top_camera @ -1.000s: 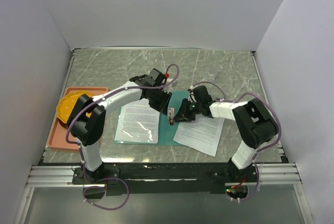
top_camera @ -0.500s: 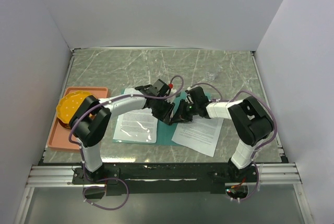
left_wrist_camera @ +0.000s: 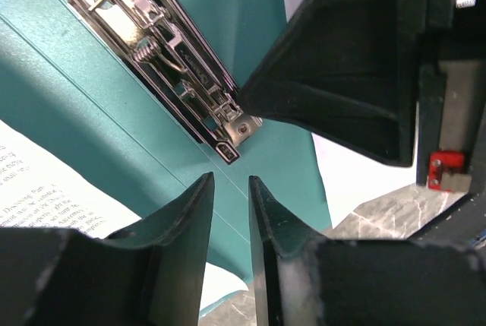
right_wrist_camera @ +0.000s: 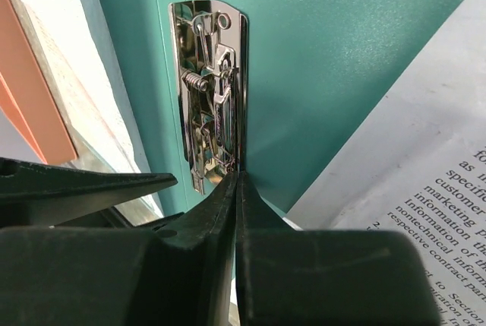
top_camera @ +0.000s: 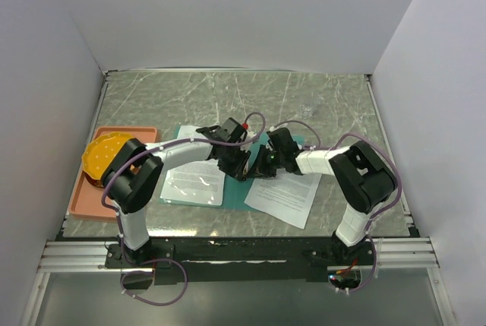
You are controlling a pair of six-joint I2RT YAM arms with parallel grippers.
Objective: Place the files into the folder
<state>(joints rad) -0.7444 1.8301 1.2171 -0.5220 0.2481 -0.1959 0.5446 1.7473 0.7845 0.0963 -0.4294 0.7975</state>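
The teal folder (top_camera: 234, 191) lies open and flat at mid-table. One printed sheet (top_camera: 191, 183) rests on its left half. A second sheet (top_camera: 282, 198) lies askew over its right edge and the table. The metal clip (right_wrist_camera: 209, 90) sits on the spine. My right gripper (top_camera: 258, 165) is shut, its tips (right_wrist_camera: 238, 175) against the clip's lower right edge, with nothing seen between them. My left gripper (top_camera: 241, 165) hovers just below the clip (left_wrist_camera: 171, 60), its tips (left_wrist_camera: 231, 183) a narrow gap apart over bare teal (left_wrist_camera: 76, 113). The right gripper's fingers (left_wrist_camera: 342, 75) sit close beside it.
A salmon-orange tray (top_camera: 80, 197) with a yellow object (top_camera: 102, 155) sits at the left table edge. A small clear item (top_camera: 306, 109) lies behind the right arm. White walls enclose the marble table on three sides.
My left gripper has come down and right from over the folder to the clip, meeting the right gripper. The right gripper edged left, and the right sheet slid slightly left.
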